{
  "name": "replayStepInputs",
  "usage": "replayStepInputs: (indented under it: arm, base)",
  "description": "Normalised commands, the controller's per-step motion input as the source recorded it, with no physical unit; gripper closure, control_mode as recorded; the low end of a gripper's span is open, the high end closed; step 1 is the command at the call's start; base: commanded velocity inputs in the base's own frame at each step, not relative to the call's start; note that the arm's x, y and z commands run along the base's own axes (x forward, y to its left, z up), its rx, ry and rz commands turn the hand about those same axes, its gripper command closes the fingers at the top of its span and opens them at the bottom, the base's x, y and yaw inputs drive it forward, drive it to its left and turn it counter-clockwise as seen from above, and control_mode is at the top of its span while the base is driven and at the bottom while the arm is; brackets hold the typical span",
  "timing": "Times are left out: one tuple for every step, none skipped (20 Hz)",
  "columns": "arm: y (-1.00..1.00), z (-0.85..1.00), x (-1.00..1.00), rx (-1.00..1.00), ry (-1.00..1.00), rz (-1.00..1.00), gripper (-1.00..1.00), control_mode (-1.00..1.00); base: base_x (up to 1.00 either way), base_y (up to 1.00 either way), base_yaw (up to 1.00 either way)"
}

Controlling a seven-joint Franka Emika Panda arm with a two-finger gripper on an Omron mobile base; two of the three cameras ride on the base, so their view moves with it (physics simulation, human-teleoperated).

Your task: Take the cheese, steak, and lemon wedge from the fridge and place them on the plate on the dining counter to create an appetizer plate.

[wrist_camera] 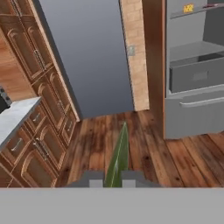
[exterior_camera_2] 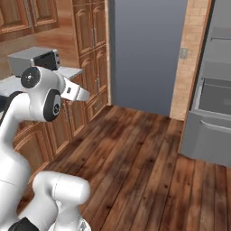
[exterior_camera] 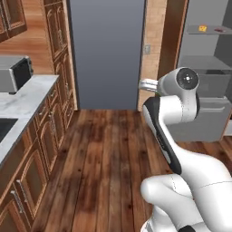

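Cheese [exterior_camera: 202, 28] on fridge [exterior_camera: 206, 86] shelf

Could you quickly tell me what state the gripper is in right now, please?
Gripper: closed, fingers clamped on the lemon wedge, which sticks out ahead of them.

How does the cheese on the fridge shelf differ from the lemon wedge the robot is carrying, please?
The cheese is orange-yellow, while the lemon wedge is yellowish-green. The cheese rests on the upper shelf of the open fridge; the lemon wedge is pinched in the gripper, out over the wooden floor. The cheese looks blocky; the lemon wedge shows as a thin sliver, edge-on. Both are small foods.
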Motion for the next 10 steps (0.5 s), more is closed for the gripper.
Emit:
replayStepInputs:
  arm:
    - [0.00, 0.00, 0.00, 0.00, 0.00, 0.00, 1.00, 1.00]
    - [0.00, 0.00, 0.00, 0.00, 0.00, 0.00, 1.00, 1.00]
    - [0.00, 0.00, 0.00, 0.00, 0.00, 0.00, 1.00, 1.00]
    - [0.00, 0.00, 0.00, 0.00, 0.00, 0.00, 1.00, 1.00]
    - [0.00, 0.00, 0.00, 0.00, 0.00, 0.00, 1.00, 1.00]
    - [0.00, 0.00, 0.00, 0.00, 0.00, 0.00, 1.00, 1.00]
    - [0.00, 0.00, 0.00, 0.00, 0.00, 0.00, 1.00, 1.00]
    - [0.00, 0.00, 0.00, 0.00, 0.00, 0.00, 1.00, 1.00]
    - [0.00, 0.00, 0.00, 0.00, 0.00, 0.00, 1.00, 1.00]
    - [0.00, 0.00, 0.00, 0.00, 0.00, 0.00, 1.00, 1.00]
  base:
    - [-1.00, 0.04, 0.07]
    - [-1.00, 0.06, 0.06]
    - [-1.00, 0.06, 0.06]
    - [-1.00, 0.06, 0.06]
    - [-1.00, 0.08, 0.05]
    - [-1.00, 0.11, 0.05]
    - [-1.00, 0.11, 0.05]
    - [-1.00, 0.12, 0.05]
    - [-1.00, 0.13, 0.05]
    - [-1.00, 0.13, 0.05]
